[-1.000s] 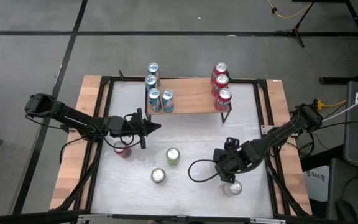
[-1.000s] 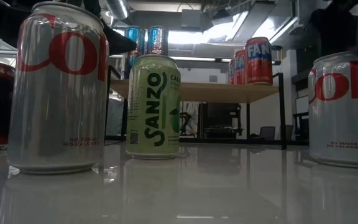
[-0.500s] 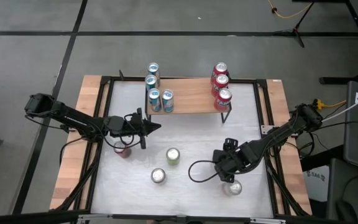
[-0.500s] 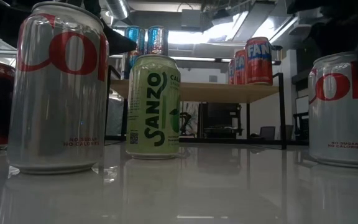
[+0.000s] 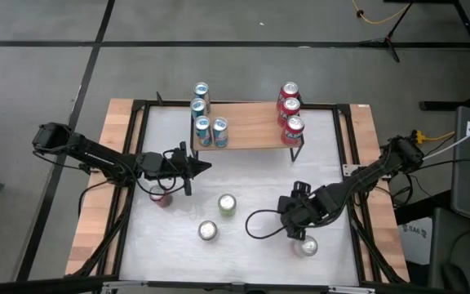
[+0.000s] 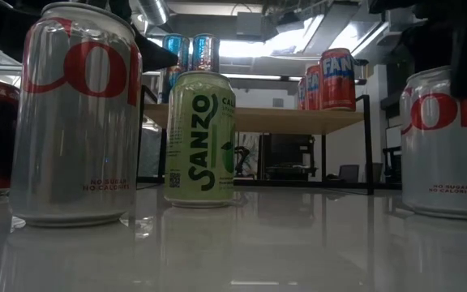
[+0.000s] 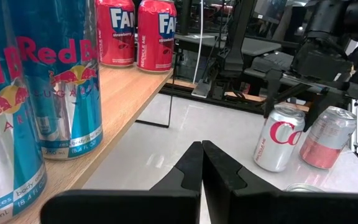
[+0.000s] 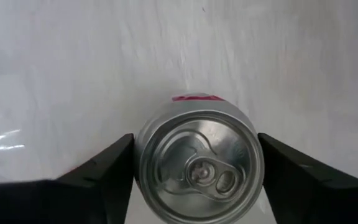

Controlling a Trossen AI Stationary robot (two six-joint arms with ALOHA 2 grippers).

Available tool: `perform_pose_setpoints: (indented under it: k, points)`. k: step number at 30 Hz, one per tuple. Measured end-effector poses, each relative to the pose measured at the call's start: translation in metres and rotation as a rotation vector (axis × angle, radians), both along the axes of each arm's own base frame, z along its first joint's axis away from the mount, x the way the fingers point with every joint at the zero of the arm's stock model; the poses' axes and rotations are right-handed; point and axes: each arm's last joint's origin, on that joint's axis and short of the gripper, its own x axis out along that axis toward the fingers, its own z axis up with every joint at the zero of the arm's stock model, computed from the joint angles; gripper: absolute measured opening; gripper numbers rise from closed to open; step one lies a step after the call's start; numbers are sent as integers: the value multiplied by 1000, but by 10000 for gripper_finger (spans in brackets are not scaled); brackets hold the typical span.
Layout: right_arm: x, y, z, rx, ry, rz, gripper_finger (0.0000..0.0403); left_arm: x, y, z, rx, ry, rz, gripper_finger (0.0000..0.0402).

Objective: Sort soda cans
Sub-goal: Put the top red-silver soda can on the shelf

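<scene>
Lower right of the high view: right gripper (image 5: 303, 238) fingers straddle the Diet Coke can (image 8: 197, 163), apart, just touching. An off-centre squeeze could topple it on the counter (image 5: 251, 175). Left gripper (image 7: 201, 163) fingers together.

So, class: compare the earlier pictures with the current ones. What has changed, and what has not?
The right gripper has come down around the silver can at the table's front right, and its fingers now flank the can, closing in. The left gripper stays shut by the shelf. The other cans have not moved.
</scene>
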Motion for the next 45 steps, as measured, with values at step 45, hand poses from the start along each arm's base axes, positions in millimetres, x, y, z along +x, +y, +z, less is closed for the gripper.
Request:
perform_pose_setpoints:
  k: [45]
  points:
    - [25,-266,171,-72,-309,12,272,0,0,0,4,0,7,0]
